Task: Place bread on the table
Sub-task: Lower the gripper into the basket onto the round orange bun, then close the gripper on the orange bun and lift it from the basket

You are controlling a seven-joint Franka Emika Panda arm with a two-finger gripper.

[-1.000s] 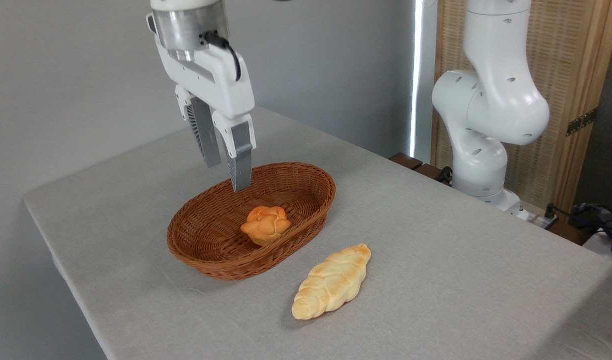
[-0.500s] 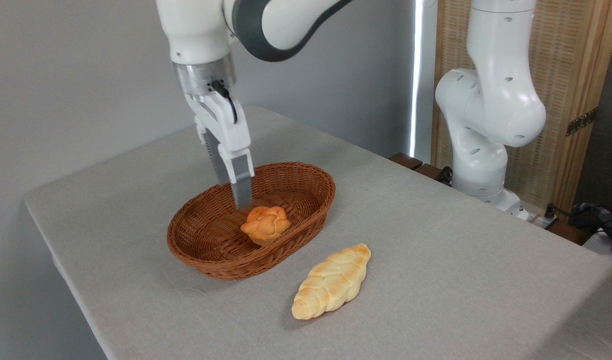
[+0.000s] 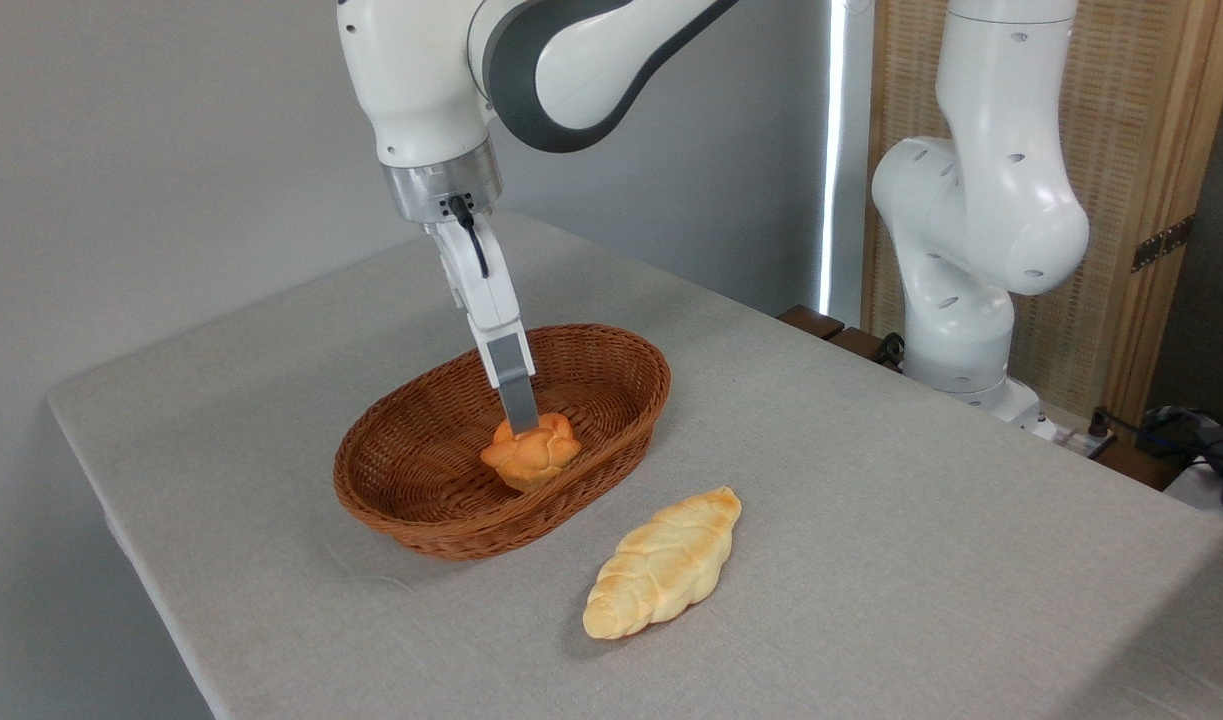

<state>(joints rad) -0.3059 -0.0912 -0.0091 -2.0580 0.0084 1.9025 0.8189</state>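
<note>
Camera view: the gripper (image 3: 520, 418) stands directly over the knotted bun (image 3: 531, 451) in the wicker basket (image 3: 411, 490), near frame centre. Edge-on, only one finger (image 3: 516, 395) shows, so I cannot tell its opening.

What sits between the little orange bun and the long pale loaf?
Only the basket's near wall and a strip of bare table, seen in the fixed camera view.

The end effector (image 3: 519, 420) is seen edge-on, so one finger (image 3: 515, 392) covers the other and the gap cannot be judged. The basket (image 3: 441, 520) rim hides the bread's (image 3: 531, 455) base. The table (image 3: 871, 520) runs off the lower edge.
</note>
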